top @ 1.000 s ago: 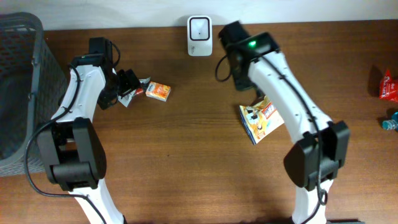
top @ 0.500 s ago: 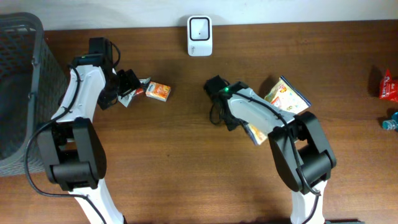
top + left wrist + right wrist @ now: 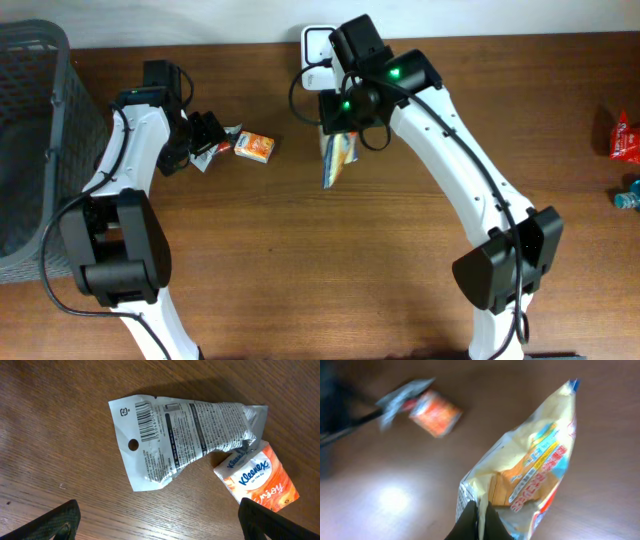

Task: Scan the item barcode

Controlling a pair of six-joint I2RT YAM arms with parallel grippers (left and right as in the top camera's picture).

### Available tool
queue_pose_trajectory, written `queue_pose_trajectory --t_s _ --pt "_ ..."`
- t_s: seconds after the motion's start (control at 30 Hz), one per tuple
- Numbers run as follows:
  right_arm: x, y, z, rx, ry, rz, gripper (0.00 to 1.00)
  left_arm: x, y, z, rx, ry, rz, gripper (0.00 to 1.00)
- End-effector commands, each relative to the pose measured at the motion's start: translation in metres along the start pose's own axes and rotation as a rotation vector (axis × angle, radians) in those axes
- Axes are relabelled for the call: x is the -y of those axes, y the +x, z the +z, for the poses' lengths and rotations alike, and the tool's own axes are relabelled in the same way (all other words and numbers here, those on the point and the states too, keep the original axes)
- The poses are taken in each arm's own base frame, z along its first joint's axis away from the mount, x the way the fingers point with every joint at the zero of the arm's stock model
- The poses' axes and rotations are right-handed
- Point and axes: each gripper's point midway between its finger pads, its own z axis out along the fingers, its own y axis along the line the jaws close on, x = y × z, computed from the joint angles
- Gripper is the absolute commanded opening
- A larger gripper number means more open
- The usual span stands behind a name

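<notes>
step: presenting item to scanner | right gripper (image 3: 479,516): clenched on one edge of the yellow snack bag (image 3: 338,158), which hangs lifted just in front of the white barcode scanner (image 3: 312,42), likely to face its code there | left gripper (image 3: 208,134): released, idle over the foil packet (image 3: 185,430) touching the Kleenex pack (image 3: 257,477)

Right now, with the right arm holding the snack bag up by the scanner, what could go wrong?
1. The right gripper pinches only a thin edge of the snack bag, which hangs below it; the bag could slip or swing.
2. From overhead the bag shows edge-on just below the scanner, so its barcode, not visible here, may not face the scanner.
3. The gripper sits close against the scanner and could nudge it.
</notes>
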Motion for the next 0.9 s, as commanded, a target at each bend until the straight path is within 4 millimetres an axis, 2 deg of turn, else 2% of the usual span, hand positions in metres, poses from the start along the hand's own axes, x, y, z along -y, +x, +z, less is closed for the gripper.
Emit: queue_pose_trajectory --t_s 0.0,0.03,0.1,0.17,0.2,0.23,0.27,0.3,0.33,0.4,0.43,0.47,0.5,0.57,0.67,0.7,0.73,0.8,0.87 --pt "-0.011 0.017 -0.016 -0.111 -0.221 0.076 0.04 -0.001 -0.002 -0.002 0.009 -0.004 -0.007 0.99" --pt "0.01 0.028 -0.009 -0.166 -0.218 0.122 0.04 -0.001 -0.002 -0.003 0.009 -0.004 -0.007 0.99" --pt "0.072 0.051 0.007 -0.241 -0.168 0.183 0.04 -0.001 -0.002 -0.003 0.009 -0.004 -0.007 0.99" --pt "0.135 0.06 0.005 -0.244 -0.072 0.241 0.04 -0.001 -0.002 -0.003 0.009 -0.004 -0.007 0.99" --pt "0.221 0.065 -0.017 -0.21 0.159 0.344 0.04 -0.001 -0.002 -0.003 0.009 -0.004 -0.007 0.99" --pt "0.258 0.065 -0.035 -0.176 0.232 0.402 0.04 -0.001 -0.002 -0.003 0.009 -0.004 -0.007 0.99" --pt "0.275 0.062 -0.047 -0.143 0.227 0.448 0.04 -0.001 -0.002 -0.002 0.009 -0.004 -0.007 0.99" --pt "0.27 0.057 -0.053 -0.123 0.153 0.449 0.04 -0.001 -0.002 -0.003 0.009 -0.004 -0.007 0.99" --pt "0.252 0.048 -0.057 -0.099 0.048 0.416 0.04 -0.001 -0.002 -0.003 0.009 -0.004 -0.007 0.99" --pt "0.201 0.028 -0.058 -0.07 -0.116 0.328 0.04 -0.001 -0.002 -0.003 0.009 -0.004 -0.007 0.99" --pt "0.16 0.018 -0.055 -0.071 -0.2 0.255 0.04 -0.001 -0.002 -0.003 0.009 -0.004 -0.007 0.99" --pt "0.13 0.015 -0.052 -0.079 -0.25 0.201 0.04 -0.001 -0.002 -0.003 0.009 -0.004 -0.007 0.99" --pt "0.096 0.013 -0.05 -0.09 -0.311 0.143 0.04 -0.001 -0.002 -0.002 0.009 -0.004 -0.007 0.99" --pt "0.01 0.02 -0.051 -0.13 -0.529 0.019 0.04 -0.001 -0.002 -0.003 0.009 -0.004 -0.007 0.99" --pt "-0.039 0.028 -0.058 -0.161 -0.699 -0.036 0.04 -0.001 -0.002 -0.002 0.009 -0.004 -0.007 0.99" --pt "-0.06 0.028 -0.065 -0.162 -0.806 -0.063 0.04 -0.001 -0.002 -0.003 0.009 -0.004 -0.007 0.99" --pt "-0.074 0.025 -0.063 -0.152 -0.858 -0.096 0.04 -0.001 -0.002 -0.002 0.009 -0.004 -0.007 0.99" --pt "-0.082 0.026 -0.043 -0.191 -0.886 -0.063 0.04 -0.001 -0.002 -0.002 0.009 -0.004 -0.007 0.99" --pt "-0.096 0.025 -0.018 -0.262 -0.988 0.013 0.04 -0.001 -0.002 -0.003 0.009 -0.004 -0.007 0.99"
